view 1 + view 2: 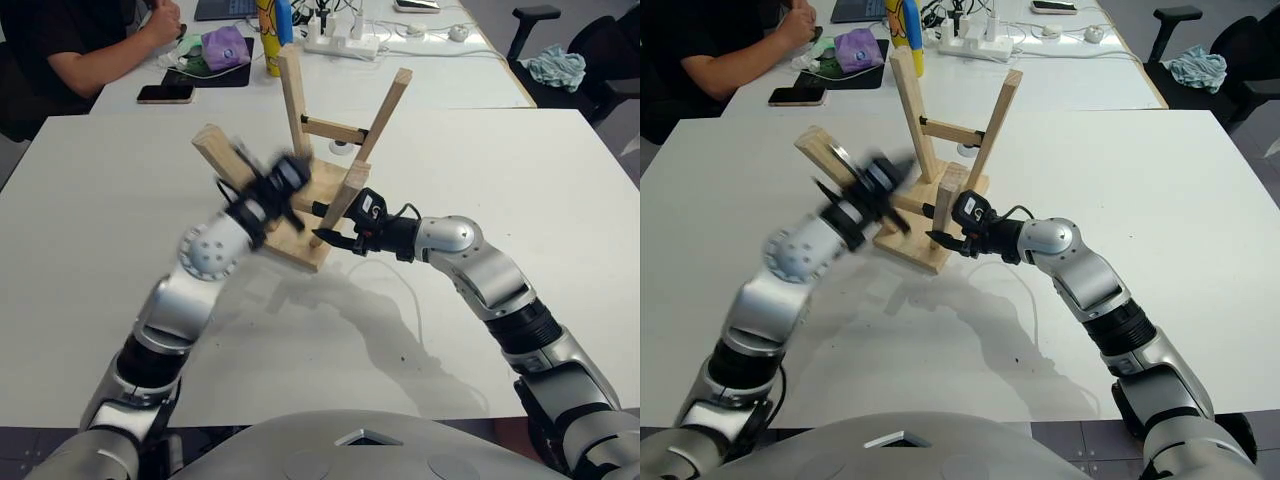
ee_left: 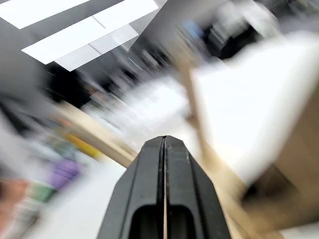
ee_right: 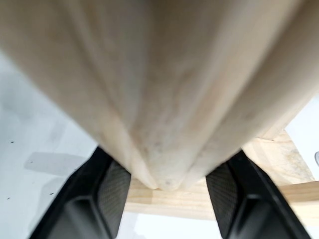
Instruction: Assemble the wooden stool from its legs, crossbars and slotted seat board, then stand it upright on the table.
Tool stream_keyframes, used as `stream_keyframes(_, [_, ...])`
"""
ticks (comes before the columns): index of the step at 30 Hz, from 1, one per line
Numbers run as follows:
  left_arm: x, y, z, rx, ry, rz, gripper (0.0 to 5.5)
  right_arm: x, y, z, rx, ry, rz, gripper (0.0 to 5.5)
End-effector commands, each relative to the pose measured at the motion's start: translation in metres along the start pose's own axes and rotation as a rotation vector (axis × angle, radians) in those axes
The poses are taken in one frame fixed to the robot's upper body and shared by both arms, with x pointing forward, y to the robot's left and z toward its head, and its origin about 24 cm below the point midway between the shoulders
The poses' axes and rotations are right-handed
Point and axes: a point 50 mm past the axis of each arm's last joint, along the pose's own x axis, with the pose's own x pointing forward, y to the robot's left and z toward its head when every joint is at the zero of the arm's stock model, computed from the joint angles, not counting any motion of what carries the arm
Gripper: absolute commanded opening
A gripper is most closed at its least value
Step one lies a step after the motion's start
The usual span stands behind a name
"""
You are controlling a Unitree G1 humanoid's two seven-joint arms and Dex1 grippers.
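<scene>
closest to the lens, in the right wrist view, is a stool leg (image 3: 164, 99). the right gripper (image 1: 335, 237) pinches it, one finger (image 3: 112, 196) on each side, low down where the leg meets the slotted seat board (image 1: 305, 250). the stool (image 1: 325, 175) looks assembled. it is upside down, with the board flat on the table (image 1: 520, 200) and its legs and a crossbar (image 1: 335, 130) pointing up and away. it sits toward the far edge of the table, about midway between the left and right edges.

the left gripper (image 2: 164, 144) has its fingers pressed together with nothing between them. it is moving fast through the air, above the board.

the step looks like holding the upside-down stool still while the left arm pulls away. you'll want a firm right pinch so the leg can't twist. the joints may be loose.

the left gripper is badly smeared in the head views, so you can't tell just where it is. the slot fits are hidden behind the board and the arms.
</scene>
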Motion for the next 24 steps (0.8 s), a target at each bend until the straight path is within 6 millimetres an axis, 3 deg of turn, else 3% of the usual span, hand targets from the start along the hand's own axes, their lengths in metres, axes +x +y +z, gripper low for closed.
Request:
stream_keyframes(1, [-0.065,-0.103,-0.092,-0.239,0.649,-0.754,0.0,-0.007,0.039,-0.094,0.248,0.478,0.08,2.04])
stream_keyframes(4, [-0.035,-0.069,-0.073,-0.231,0.421,-0.547,0.0,-0.006,0.038,-0.094,0.252,0.471,0.06,2.04])
stream_keyframes(7, [-0.014,-0.019,-0.012,-0.239,-0.084,-0.237,0.0,-0.008,0.037,-0.096,0.252,0.476,0.052,2.04])
stream_keyframes(8, [-0.019,-0.003,0.008,-0.24,-0.241,-0.122,0.0,-0.008,0.037,-0.096,0.25,0.479,0.053,2.04])
stream_keyframes(10, [-0.037,0.026,0.026,-0.218,-0.418,0.111,0.0,-0.01,0.036,-0.096,0.243,0.483,0.056,2.04])
stream_keyframes(11, [-0.053,0.047,0.034,-0.114,-0.482,0.311,0.0,-0.01,0.035,-0.096,0.239,0.485,0.058,2.04])
stream_keyframes(12, [-0.07,0.068,0.039,-0.116,-0.548,0.488,0.0,-0.011,0.034,-0.096,0.236,0.487,0.059,2.04])
stream_keyframes(15, [-0.097,0.101,0.035,-0.01,-0.534,0.737,0.0,-0.013,0.032,-0.097,0.245,0.487,0.052,2.04])
stream_keyframes(18, [-0.112,0.12,0.03,0.038,-0.501,0.877,0.0,-0.011,0.03,-0.098,0.253,0.485,0.047,2.04])
stream_keyframes(24, [-0.089,0.129,-0.029,-0.135,-0.165,0.801,0.0,-0.011,0.03,-0.102,0.243,0.489,0.066,2.04])
